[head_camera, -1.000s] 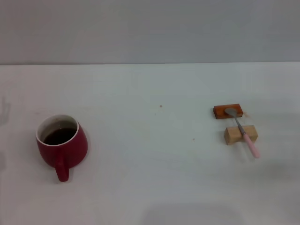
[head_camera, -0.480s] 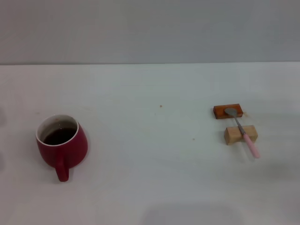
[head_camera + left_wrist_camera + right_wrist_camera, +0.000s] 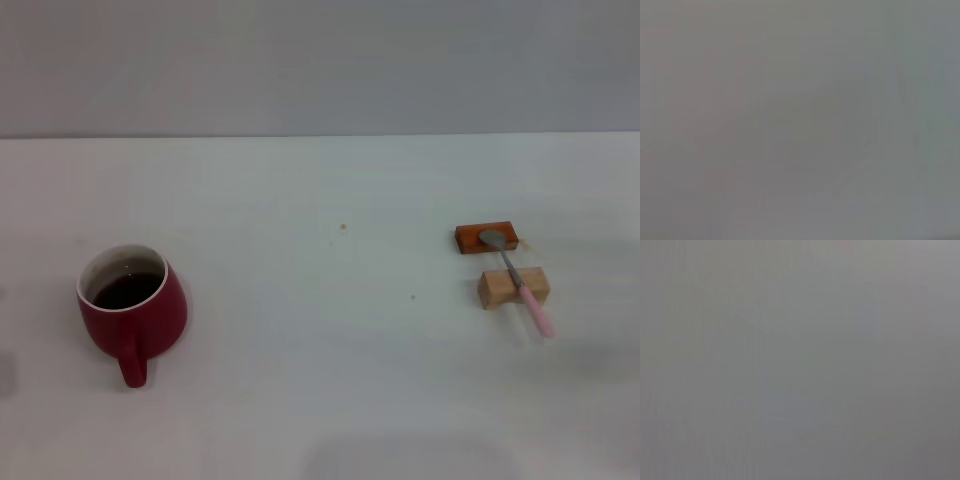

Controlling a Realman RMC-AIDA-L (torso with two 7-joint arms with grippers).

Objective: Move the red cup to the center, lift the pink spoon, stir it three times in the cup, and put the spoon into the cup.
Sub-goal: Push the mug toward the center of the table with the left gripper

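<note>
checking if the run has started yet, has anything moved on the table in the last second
Nothing on the table has visibly moved. The dark red ceramic mug sits at the robot's left with its dark liquid, and the slim pink-handled metal spoon lies across the reddish-brown wooden block and the pale wooden block at the right. Neither gripper is in view.

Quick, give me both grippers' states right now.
Left gripper: not in any view; state cannot be told.
Right gripper: not in any view; state cannot be told.
Neither holds the red cup or the pink spoon.
</note>
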